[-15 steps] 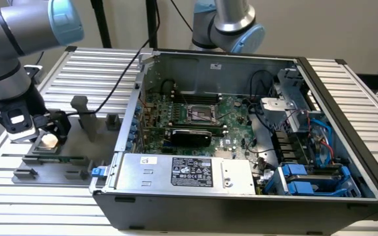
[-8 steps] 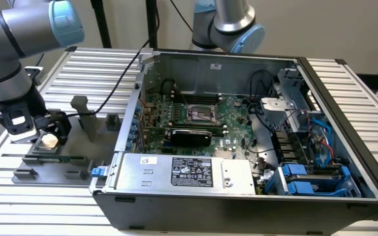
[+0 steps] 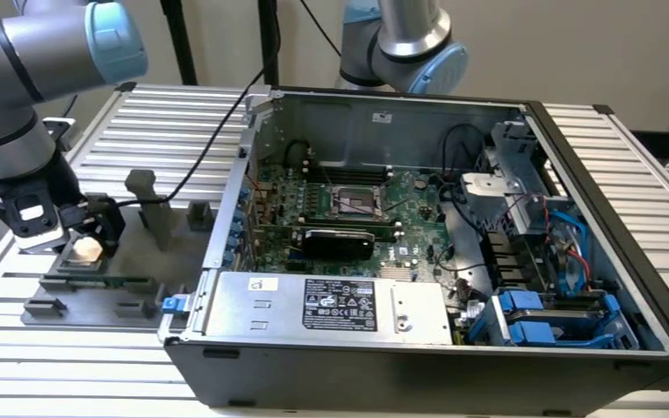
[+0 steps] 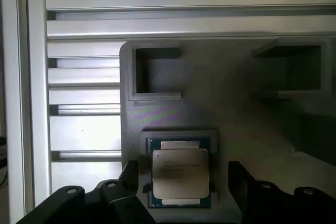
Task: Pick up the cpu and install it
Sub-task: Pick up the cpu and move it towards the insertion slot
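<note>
Just above the grey fixture [image 4: 241, 124], the gripper [image 4: 182, 184] stands wide open astride the cpu [image 4: 180, 169], lying flat in its recess [image 4: 178, 134] outside the computer case [image 3: 347, 370]; an off-centre squeeze could tilt or wedge the chip there.

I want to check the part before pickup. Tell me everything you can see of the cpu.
The cpu is a flat square chip: silvery metal lid with faint printing, green rim around it. It lies lid up, level, seated in a shallow pocket of the grey holder. The open gripper straddles it, its black fingers on either side, not touching.
</note>
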`<state>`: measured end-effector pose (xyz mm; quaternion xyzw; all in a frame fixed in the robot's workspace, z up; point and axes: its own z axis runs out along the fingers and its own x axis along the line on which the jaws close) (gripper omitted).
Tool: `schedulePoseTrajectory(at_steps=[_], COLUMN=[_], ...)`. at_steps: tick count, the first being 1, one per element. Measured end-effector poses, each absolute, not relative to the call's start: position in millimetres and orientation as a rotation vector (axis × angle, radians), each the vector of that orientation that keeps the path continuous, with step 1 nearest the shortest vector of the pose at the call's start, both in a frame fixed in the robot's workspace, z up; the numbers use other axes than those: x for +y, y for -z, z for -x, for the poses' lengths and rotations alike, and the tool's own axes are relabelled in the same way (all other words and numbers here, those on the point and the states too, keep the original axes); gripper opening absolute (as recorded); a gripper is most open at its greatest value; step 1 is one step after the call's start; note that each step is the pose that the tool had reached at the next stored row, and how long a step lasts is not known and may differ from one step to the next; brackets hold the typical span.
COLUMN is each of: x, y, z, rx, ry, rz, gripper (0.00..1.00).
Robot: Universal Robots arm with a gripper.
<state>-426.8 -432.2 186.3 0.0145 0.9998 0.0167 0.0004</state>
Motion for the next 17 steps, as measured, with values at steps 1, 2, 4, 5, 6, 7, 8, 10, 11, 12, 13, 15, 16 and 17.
schedulePoseTrajectory(at_steps=[1,2,4,5,6,7,8,10,11,12,13,15,16,17], x=[-432.1,-432.1,-432.1,-432.0,-431.9,-431.7,-431.6,-431.4,-431.3,-431.2,-431.3,-431.2,-431.2,-431.2], y=[-186.2,-186.2,-186.0,-185.9,-185.7,-185.5,-185.4,-185.2,-185.0,-185.1,-185.1,-185.1,-185.0,-185.0], z=[426.8,426.8,426.8,426.8,426.8,426.8,426.9,426.8,426.8,426.8,426.8,426.8,426.8,426.8], rx=[3.14,3.14,3.14,3.14,3.14,3.14,3.14,3.14,3.14,3.14,3.14,3.14,3.14,3.14], ry=[-0.049,-0.047,-0.043,-0.041,-0.04,-0.037,-0.035,-0.032,-0.03,-0.029,-0.029,-0.029,-0.029,-0.029], rz=[-0.045,-0.044,-0.042,-0.04,-0.04,-0.039,-0.038,-0.037,-0.036,-0.036,-0.035,-0.036,-0.035,-0.035], gripper=[0.78,0.78,0.78,0.78,0.78,0.78,0.78,0.78,0.78,0.78,0.78,0.78,0.78,0.78])
